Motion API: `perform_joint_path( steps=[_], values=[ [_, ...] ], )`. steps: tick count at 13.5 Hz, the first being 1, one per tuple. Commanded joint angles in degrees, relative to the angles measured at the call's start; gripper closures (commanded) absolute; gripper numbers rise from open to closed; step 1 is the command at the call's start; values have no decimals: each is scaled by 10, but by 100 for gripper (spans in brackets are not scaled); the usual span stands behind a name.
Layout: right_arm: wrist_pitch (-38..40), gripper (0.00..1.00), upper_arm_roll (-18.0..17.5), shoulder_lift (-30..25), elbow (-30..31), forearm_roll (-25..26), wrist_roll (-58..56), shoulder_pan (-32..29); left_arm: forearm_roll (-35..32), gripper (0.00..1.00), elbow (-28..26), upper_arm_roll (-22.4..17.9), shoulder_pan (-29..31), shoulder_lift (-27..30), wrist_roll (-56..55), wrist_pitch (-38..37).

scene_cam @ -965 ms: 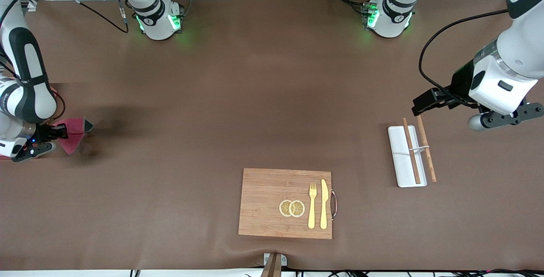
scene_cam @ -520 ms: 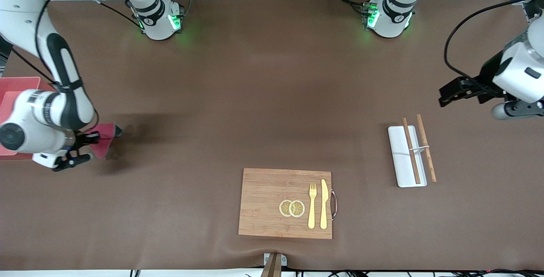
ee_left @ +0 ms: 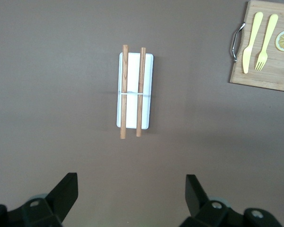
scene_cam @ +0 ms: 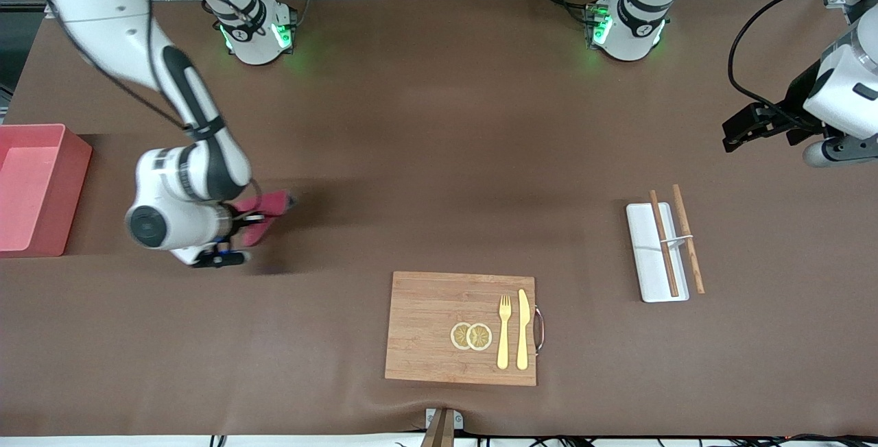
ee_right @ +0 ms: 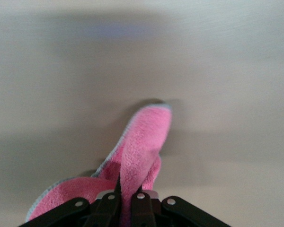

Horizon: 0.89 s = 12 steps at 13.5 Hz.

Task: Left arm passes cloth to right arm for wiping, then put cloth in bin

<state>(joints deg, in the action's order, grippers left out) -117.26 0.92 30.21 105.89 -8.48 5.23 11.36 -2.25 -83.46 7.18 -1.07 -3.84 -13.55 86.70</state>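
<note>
Over table (scene_cam: 411,159), right end effector (scene_cam: 241,227) low, clamping cloth (scene_cam: 264,210).

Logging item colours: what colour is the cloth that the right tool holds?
Magenta-pink cloth with a pale grey edge, clamped in the right tool; clearest in the right wrist view.

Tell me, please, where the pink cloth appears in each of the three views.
Front view: the cloth hangs from the right gripper, between the bin and the cutting board.
Left wrist view: not in it.
Right wrist view: the cloth is pinched in that gripper.
Shared landmark: the brown table.
</note>
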Motion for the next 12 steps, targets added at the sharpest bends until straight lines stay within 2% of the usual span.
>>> perform_joint_path(
  steps=[1,4,6,9,11,12],
  values=[
    [15,100,4,-34,0,-59,143,92,3,0,-23,-13,-10,22,8,13],
    [54,100,3,-49,-33,-100,241,141,4,0,-23,-10,-5,16,8,14],
    [104,100,8,-52,-62,-101,244,132,7,0,-22,-9,-5,16,8,14],
    [148,100,12,-79,-65,-77,220,85,8,0,-22,-7,-6,16,8,18],
    [171,100,12,-93,-65,-33,152,25,8,0,-21,-7,-4,16,8,18],
    [181,100,12,-100,-65,-33,116,-9,8,0,-21,-7,-4,16,8,18]
  ],
)
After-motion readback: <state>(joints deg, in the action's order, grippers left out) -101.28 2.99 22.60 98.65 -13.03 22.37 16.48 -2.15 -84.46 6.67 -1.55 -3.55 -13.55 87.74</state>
